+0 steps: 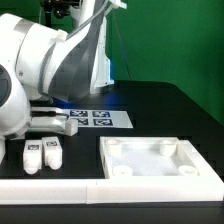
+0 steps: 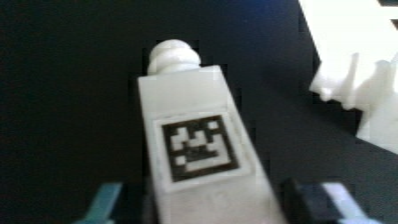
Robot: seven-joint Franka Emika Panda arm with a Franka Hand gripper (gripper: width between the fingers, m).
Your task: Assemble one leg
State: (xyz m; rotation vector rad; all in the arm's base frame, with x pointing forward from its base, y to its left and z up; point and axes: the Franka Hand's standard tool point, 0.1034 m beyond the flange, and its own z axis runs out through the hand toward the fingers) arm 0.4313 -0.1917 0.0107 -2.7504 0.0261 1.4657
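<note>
**Leg lies between the parted fingers of the end effector**

The leg [image 2: 199, 125] lies on the black desk [image 1: 172, 112] with its label facing the wrist camera. The label is a square tag [image 2: 199, 146] with a black-and-white block pattern. A rounded peg [image 2: 173, 55] sticks out of the leg's far end.

The end effector [image 2: 217, 202] is released. Its teal fingers [image 2: 107, 205] stand one on each side of the leg, with a dark gap between each finger and the leg.

Near the leg is the raised rim of the flat white panel [image 1: 160, 160]. In the exterior view this panel lies toward the desk's front edge, on the exterior view's right.

Two small white legs lie flat near the front corner on the exterior view's left. Neither is this leg.

Further back, the marker board [image 1: 98, 118] lies flat, and the bulky white arm [image 1: 45, 60] hides part of it.

A green backdrop [image 1: 170, 40] closes off the room behind.
</note>
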